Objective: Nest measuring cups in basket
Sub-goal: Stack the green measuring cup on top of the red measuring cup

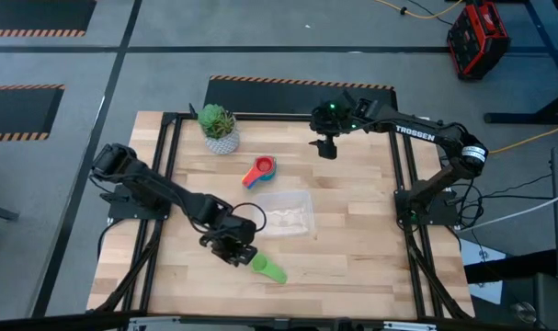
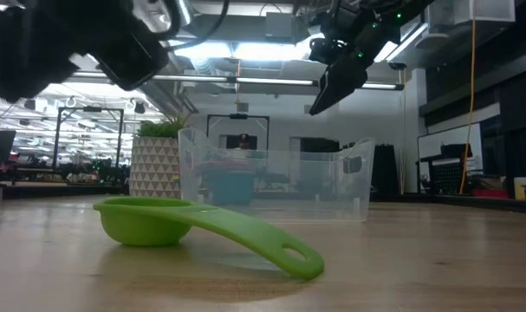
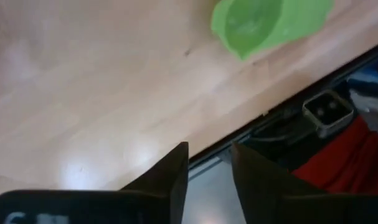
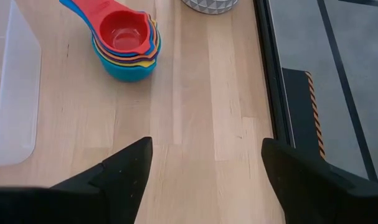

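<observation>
Item 1. Left gripper (image 1: 239, 255): held low over the near part of the pale wooden table (image 1: 352, 248). In its own wrist view the two dark fingers are seen close together with only a narrow gap and nothing between them. Nothing is carried.

Item 2. Green plastic scoop-shaped measuring cup (image 1: 268, 269): lying alone, bowl up, flat handle resting on the wood, just beside the left gripper on the side toward the table's near edge. It is apart from the other cups, and is judged the piece still to be collected, which would account for the left gripper's low station next to it.

Item 3. Clear, translucent plastic rectangular basket (image 1: 286, 213): standing just beyond the left gripper, toward the table's middle. No cup is seen inside it.

Item 4. Nested stack of coloured plastic measuring cups, red uppermost and blue at the bottom (image 4: 127, 43): set on the wood ahead of and below the right gripper, outside the basket and near its far side.

Item 5. Right gripper (image 1: 326, 147): raised well above the far part of the table, fingers spread wide and empty, judged to be waiting.

Item 6. Small potted green plant in a white patterned pot (image 1: 220, 128): at the far corner, well to the side of the right gripper; not part of the set.
</observation>
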`<state>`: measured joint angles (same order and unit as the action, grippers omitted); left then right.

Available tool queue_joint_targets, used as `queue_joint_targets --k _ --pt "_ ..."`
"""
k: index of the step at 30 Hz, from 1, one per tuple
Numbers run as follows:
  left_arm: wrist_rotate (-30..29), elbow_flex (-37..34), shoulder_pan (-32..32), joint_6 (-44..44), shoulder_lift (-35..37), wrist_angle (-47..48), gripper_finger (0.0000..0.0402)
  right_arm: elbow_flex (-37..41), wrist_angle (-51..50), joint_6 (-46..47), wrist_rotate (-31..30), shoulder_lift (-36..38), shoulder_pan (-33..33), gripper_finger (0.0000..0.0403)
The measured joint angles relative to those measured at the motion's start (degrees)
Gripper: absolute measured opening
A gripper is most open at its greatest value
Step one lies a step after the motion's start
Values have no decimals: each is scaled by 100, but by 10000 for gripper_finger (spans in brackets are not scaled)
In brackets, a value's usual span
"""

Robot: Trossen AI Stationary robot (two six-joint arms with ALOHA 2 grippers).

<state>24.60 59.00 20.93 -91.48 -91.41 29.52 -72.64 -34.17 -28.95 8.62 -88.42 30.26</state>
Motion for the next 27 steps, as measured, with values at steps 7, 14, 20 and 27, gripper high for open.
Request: queue_joint_targets --k 7,14,20,27 --pt "-983 2 -107 -354 6 -77 129 0 2 -2 0 0 -2 305" --pt "-1483 4 14 -983 -161 -547 127 0 0 -2 2 0 -2 305" --pt "-1455 4 131 -1272 -624 -1143 126 3 11 -2 2 -3 -2 305" --pt "-1309 -5 226 -1682 -1035 -1435 126 7 7 -2 2 -4 -2 305"
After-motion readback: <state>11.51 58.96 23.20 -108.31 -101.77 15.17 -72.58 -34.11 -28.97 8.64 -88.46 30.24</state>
